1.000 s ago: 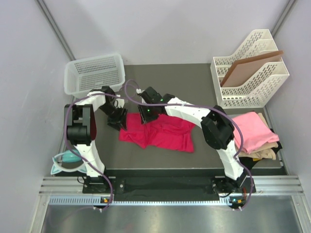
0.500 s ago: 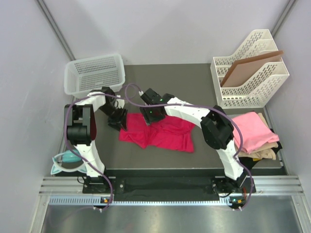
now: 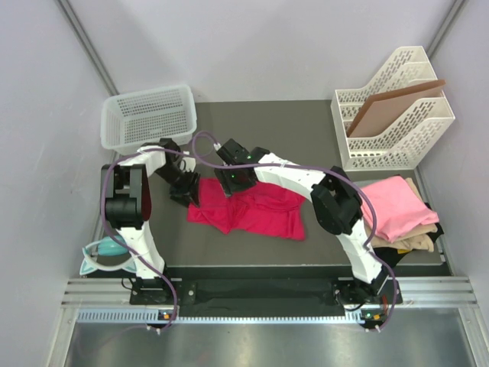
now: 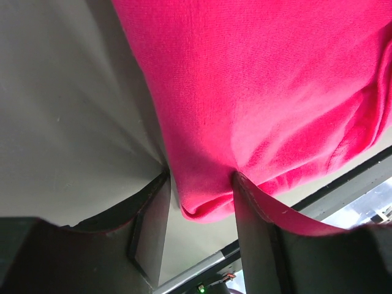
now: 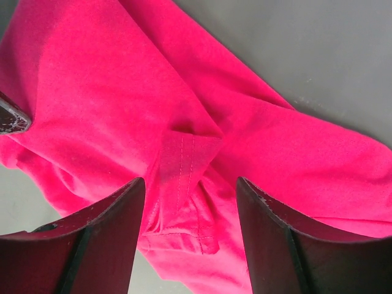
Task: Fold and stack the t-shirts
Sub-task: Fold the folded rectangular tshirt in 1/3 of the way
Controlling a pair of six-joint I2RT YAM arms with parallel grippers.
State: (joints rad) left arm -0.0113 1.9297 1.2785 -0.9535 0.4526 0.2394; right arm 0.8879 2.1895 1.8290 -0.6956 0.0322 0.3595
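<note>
Matte grey worktop point(image 3: 306, 130) carries the rumpled knit crimson t-shirt point(image 3: 252, 212), my left tool point(image 4: 201, 184) part open around its rolled edge, my right tool point(image 5: 190, 190) apart over stitching only its wrist view shows.

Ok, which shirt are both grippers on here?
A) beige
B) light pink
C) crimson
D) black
C: in the wrist views the crimson shirt lies between the left gripper's open fingers and spreads right under the open right gripper.
</note>
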